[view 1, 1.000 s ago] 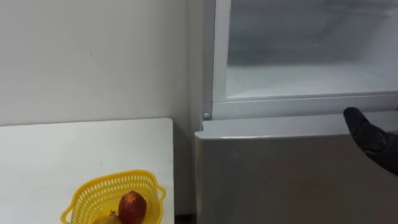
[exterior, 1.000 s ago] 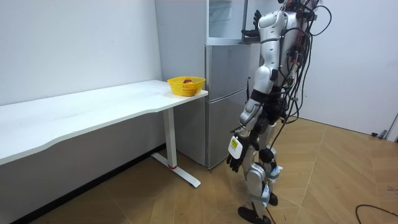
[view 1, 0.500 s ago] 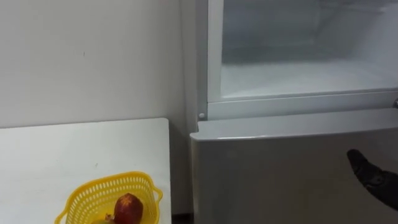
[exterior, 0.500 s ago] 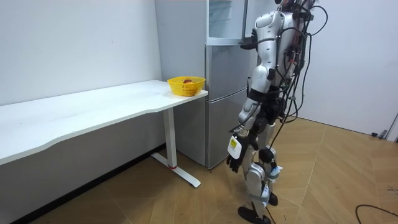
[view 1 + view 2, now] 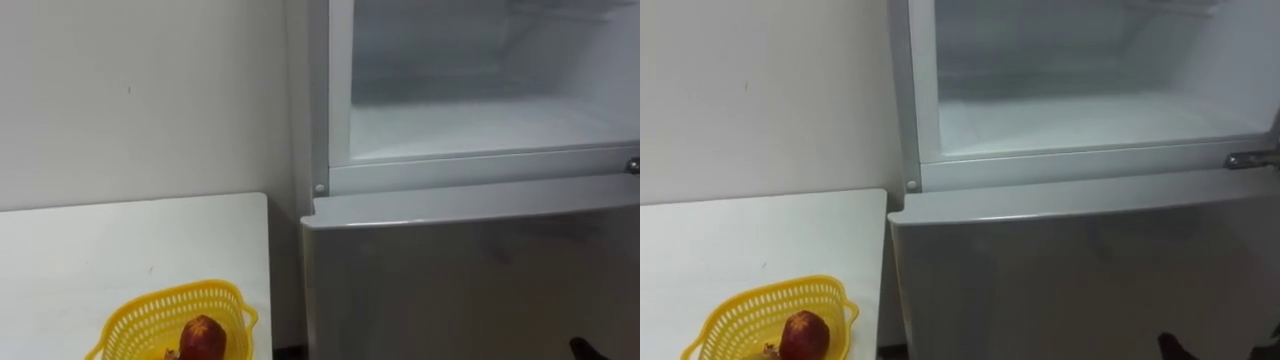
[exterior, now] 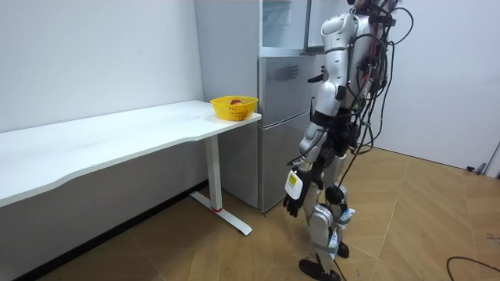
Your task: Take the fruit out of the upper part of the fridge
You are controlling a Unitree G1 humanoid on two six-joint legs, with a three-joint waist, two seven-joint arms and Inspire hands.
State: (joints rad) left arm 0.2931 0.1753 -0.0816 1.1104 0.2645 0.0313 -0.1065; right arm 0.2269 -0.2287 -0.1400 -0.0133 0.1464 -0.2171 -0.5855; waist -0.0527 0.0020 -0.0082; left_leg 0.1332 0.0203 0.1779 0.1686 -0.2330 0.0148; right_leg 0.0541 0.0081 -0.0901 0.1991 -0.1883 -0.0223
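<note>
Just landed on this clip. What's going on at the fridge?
The robot stands facing the fridge, next to a white table. The upper compartment is open and looks bare inside; the lower door is closed. The right hand, up by the compartment's sill a second ago, has dropped in front of the lower door. The left hand hangs at the robot's side. A yellow basket holding a red fruit sits on the table.
</note>
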